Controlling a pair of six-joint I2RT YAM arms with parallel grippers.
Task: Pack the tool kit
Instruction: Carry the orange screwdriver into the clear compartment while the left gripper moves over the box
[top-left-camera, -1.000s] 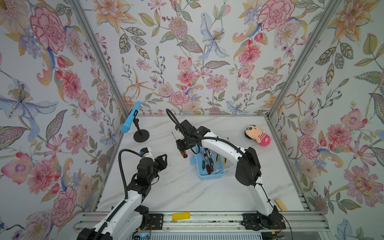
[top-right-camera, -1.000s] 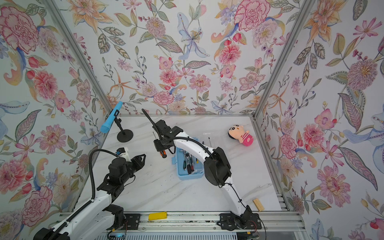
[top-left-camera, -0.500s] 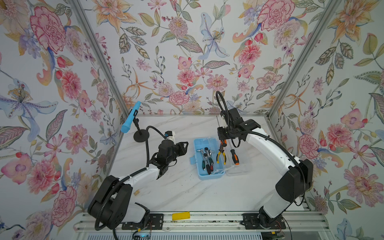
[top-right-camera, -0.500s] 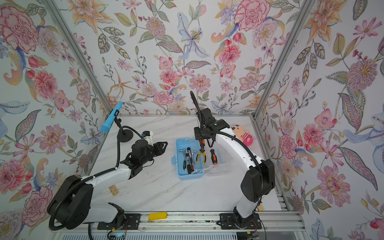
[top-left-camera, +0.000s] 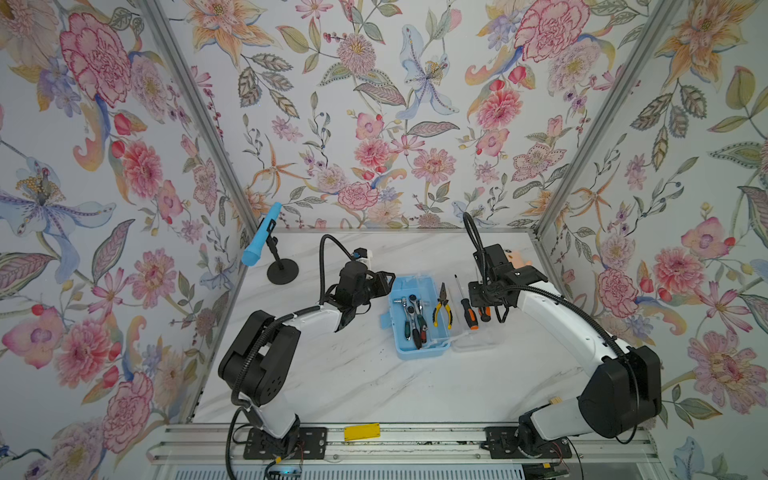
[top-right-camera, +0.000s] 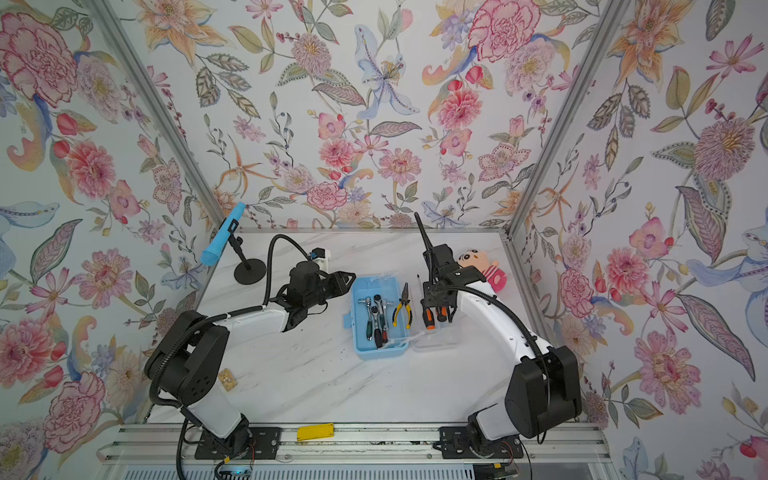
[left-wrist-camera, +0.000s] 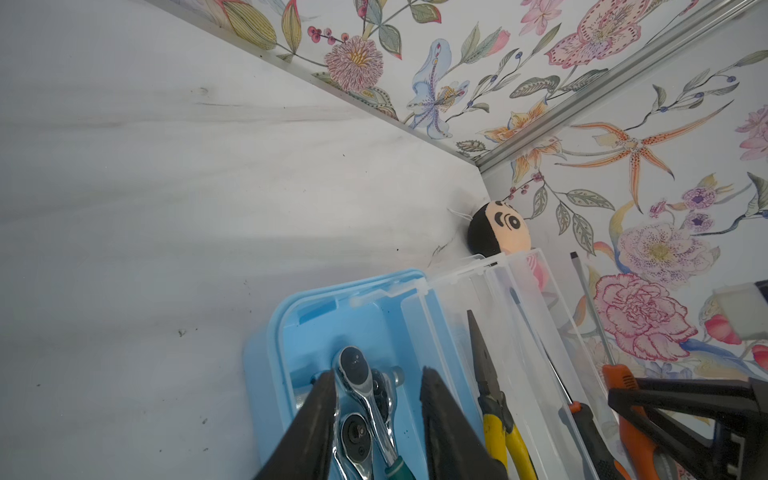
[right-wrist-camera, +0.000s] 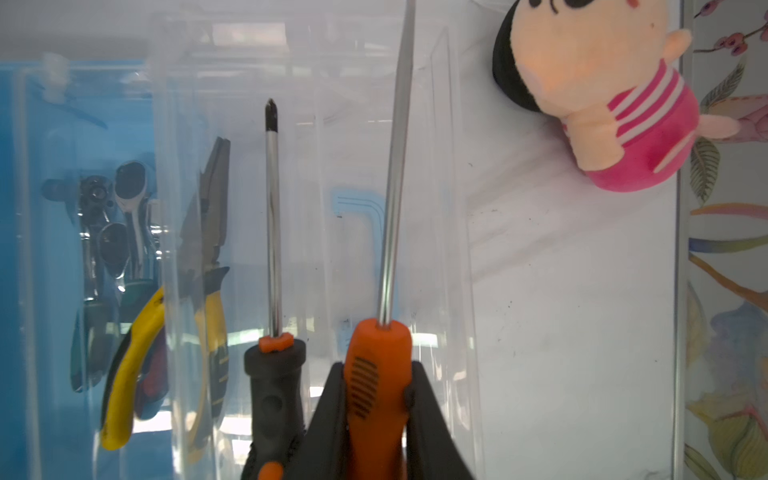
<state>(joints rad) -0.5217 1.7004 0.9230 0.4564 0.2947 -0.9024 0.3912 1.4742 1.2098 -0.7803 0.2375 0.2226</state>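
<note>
Tool kit box (top-left-camera: 419, 352) mid tabletop (top-left-camera: 374, 386), clear lid (top-left-camera: 473, 343) folded open flat on side toward right arm. Ratchets (top-left-camera: 413, 309) heaped inside box. Pliers (top-left-camera: 442, 309) along hinge line, box or lid unclear. Black-handled screwdriver (top-left-camera: 466, 309) lying on lid. Right hand (right-wrist-camera: 376, 370) over lid, clamped on orange-handled screwdriver (right-wrist-camera: 392, 187), shaft pointing to back wall. Left hand (left-wrist-camera: 378, 376) at box's far corner on opposite side, jaws narrowly apart, gripping nothing. Plush doll (top-right-camera: 484, 268) at back corner; blue microphone (top-right-camera: 220, 241) well apart, other back corner.

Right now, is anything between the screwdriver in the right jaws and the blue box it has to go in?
Yes. The black-handled screwdriver and the yellow-handled pliers lie side by side between the orange screwdriver and the blue box. Lifted over them, it probably clears.
</note>
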